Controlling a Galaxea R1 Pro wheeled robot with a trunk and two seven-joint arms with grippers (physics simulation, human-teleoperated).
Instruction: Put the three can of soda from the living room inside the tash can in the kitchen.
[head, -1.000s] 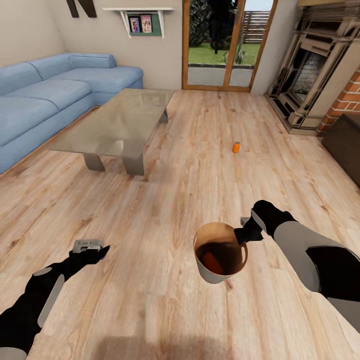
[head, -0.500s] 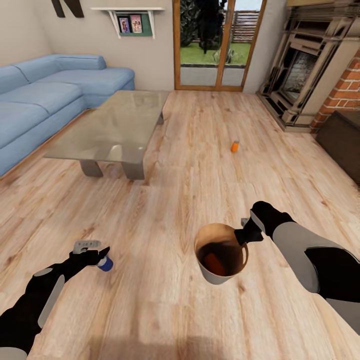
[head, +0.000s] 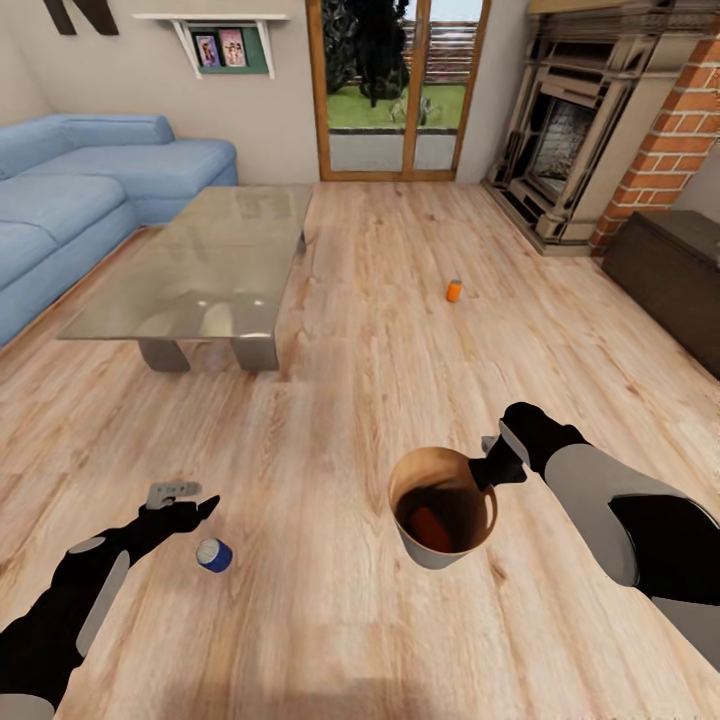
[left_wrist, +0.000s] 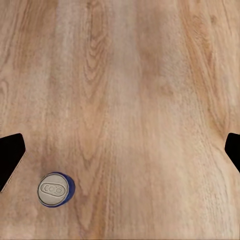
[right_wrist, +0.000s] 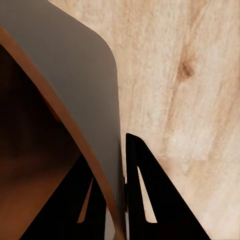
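The head camera has swung since the earlier frames, so the blue sofa, the grey low table and the fireplace all sit further left in the head view. The right gripper stays pinched on the rim of the trash can; in the right wrist view its two dark fingers stand on either side of the thin wall, one inside and one outside. An orange soda can lies in the bin's dark inside. The blue soda can, which a moment ago showed just at the left gripper, now stands on the wood floor a little apart from it, nearer the robot; the left wrist view shows its top beside one of the widely spread fingertips, untouched. A second orange soda can stands upright on the planks far ahead, between table and fireplace.
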